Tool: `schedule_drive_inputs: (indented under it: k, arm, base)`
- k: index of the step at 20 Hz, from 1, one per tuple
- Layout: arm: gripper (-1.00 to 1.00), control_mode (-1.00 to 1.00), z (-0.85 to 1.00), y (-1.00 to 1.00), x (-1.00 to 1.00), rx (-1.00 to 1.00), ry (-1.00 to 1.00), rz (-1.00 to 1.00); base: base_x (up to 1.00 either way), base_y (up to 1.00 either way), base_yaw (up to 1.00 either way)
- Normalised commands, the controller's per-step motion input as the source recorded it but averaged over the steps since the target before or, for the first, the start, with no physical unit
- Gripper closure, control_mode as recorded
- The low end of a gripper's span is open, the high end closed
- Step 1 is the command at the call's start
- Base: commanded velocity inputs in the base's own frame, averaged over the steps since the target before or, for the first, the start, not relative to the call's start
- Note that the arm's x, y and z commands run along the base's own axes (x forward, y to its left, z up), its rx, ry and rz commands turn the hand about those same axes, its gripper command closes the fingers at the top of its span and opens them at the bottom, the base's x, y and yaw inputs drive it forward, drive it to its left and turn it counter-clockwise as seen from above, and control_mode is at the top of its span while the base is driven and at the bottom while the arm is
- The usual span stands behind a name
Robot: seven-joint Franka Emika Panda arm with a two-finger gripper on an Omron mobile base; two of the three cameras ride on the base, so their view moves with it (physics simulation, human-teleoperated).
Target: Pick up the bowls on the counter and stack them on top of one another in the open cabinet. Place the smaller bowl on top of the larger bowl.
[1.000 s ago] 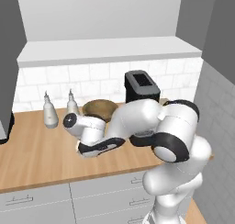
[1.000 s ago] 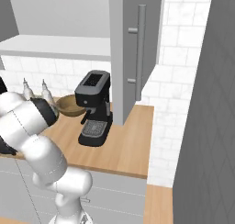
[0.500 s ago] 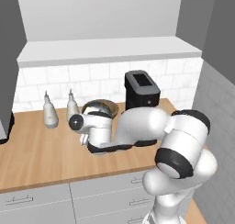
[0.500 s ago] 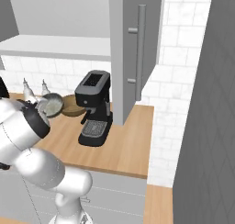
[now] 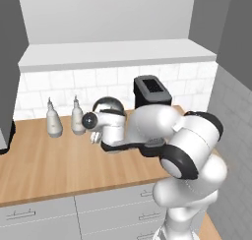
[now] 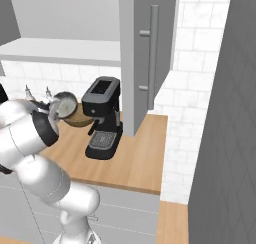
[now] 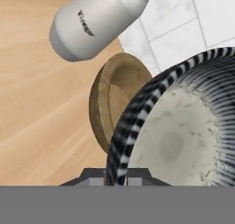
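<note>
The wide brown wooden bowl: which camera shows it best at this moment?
The hand view: the wide brown wooden bowl shows its thick rim and tan inside, partly overlapped by the small speckled blue-grey bowl. The right base view shows only its lower side beside the black coffee machine. In the left base view I cannot make it out.

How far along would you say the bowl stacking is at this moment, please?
Done: nothing is stacked; the open cabinet holds no bowl. In hand: the smaller bowl sits gripped at its rim, lifted off the counter. Left: set the smaller inside the larger bowl, which is on the counter.
</note>
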Motion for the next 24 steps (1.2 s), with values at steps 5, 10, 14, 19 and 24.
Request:
schedule_drive_inputs:
  k: [5,10,14,19,24]
  arm:
    - [1.00,-1.00,0.00,-0.15,0.46,0.00,0.05,0.00]
    - [1.00,-1.00,-0.05,-0.17,0.35,0.00,0.08,0.00]
    - [1.00,-1.00,0.00,-0.16,0.39,0.00,0.05,0.00]
    - [1.00,-1.00,-0.06,-0.05,0.48,0.00,0.04,0.00]
    - [-1.00,-1.00,-0.39,0.00,0.36,-0.02,0.15,0.02]
  base:
    - [0.00,0.00,0.00]
    - [0.00,0.00,0.00]
    - [0.00,0.00,0.00]
    - [0.00,0.00,0.00]
    - [0.00,0.00,0.00]
